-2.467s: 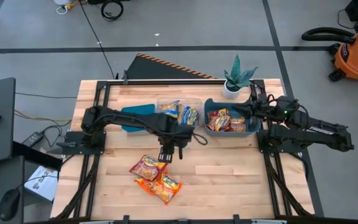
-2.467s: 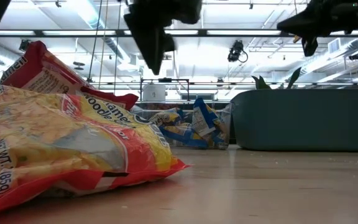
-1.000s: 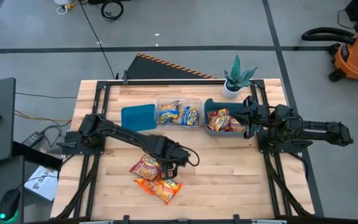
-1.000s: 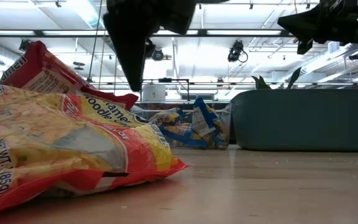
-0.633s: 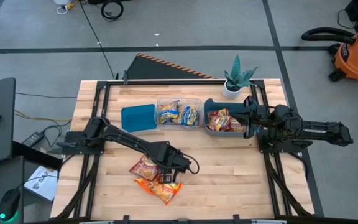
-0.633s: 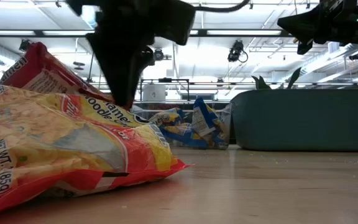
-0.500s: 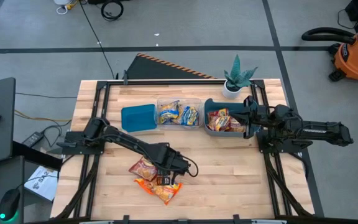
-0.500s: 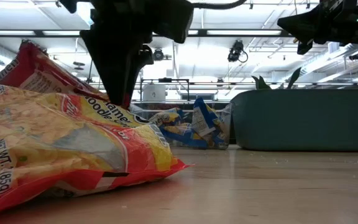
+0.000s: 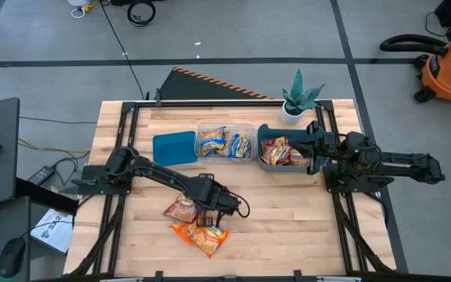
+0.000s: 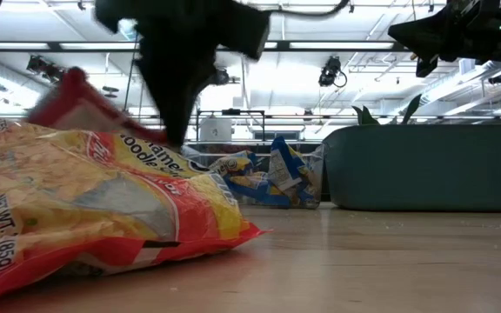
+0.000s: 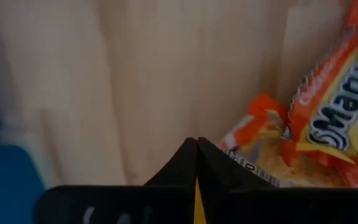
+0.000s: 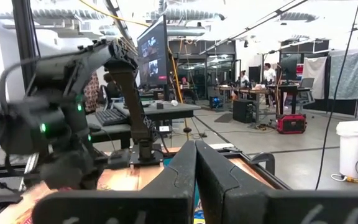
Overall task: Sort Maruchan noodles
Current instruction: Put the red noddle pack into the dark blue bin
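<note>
Lowered since earlier, the left gripper (image 9: 210,222) sits pressed together on the near packets (image 9: 198,231), whether pinching one I cannot tell; right gripper (image 9: 313,149), closed, hovers over the teal bin (image 9: 318,160) of noodles.

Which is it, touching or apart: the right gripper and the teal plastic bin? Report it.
Apart. The low view shows the right gripper hanging above the teal plastic bin, with open background between it and the bin's rim.

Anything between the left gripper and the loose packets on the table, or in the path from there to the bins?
Nothing visible. The left gripper is down at the loose noodle packets. Only bare table lies between them and the clear bin and teal bin.
</note>
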